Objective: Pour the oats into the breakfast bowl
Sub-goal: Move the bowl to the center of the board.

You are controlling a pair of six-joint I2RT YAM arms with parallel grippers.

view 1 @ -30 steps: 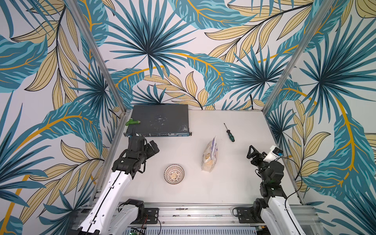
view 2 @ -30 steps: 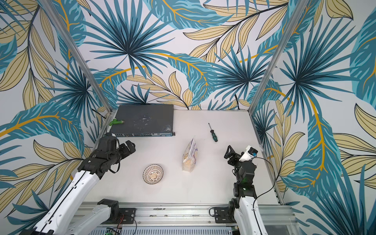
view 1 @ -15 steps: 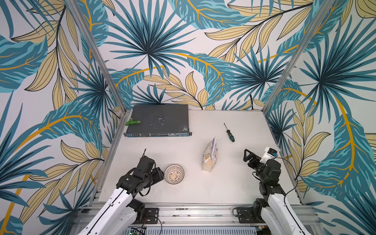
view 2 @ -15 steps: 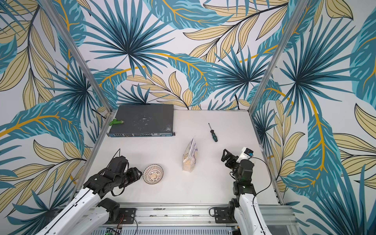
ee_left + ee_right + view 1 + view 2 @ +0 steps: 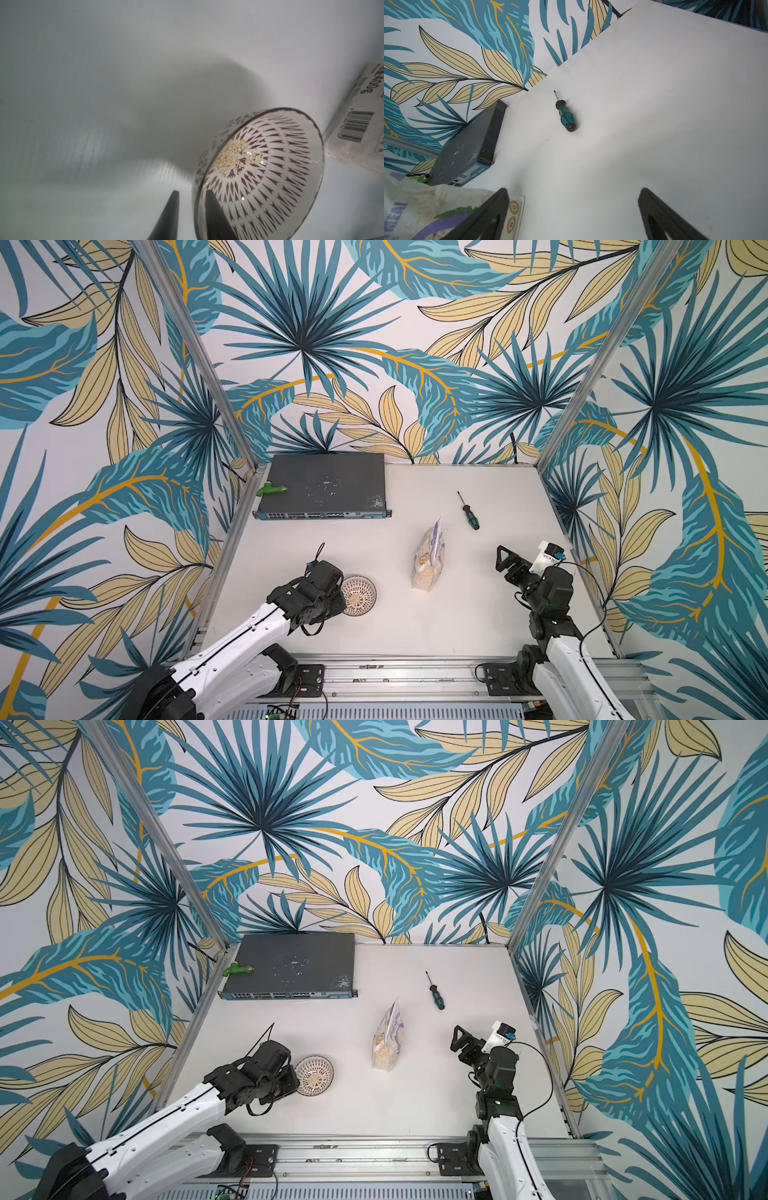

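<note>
The breakfast bowl [image 5: 360, 597] [image 5: 316, 1076] stands front left on the white table, with a little heap of pale flakes [image 5: 232, 155] in its middle. My left gripper [image 5: 343, 597] [image 5: 296, 1078] [image 5: 191, 192] straddles its near rim, jaws narrow. One finger [image 5: 212, 207] is inside, and a sliver of table shows between the outer finger [image 5: 172, 207] and the wall. The oats bag [image 5: 428, 564] [image 5: 388, 1042] [image 5: 425, 212] stands upright mid-table. My right gripper [image 5: 503, 558] [image 5: 458, 1038] [image 5: 573, 192] is open and empty, to the right of the bag.
A dark network switch [image 5: 324, 489] lies at the back left with a green fitting [image 5: 272, 489] on it. A green-handled screwdriver [image 5: 468, 512] [image 5: 565, 115] lies behind the bag. Patterned walls with metal posts close in three sides.
My left arm swung from beside the switch down to the bowl, and its jaws narrowed around the rim. The right gripper shifted a little toward the bag, still open.
</note>
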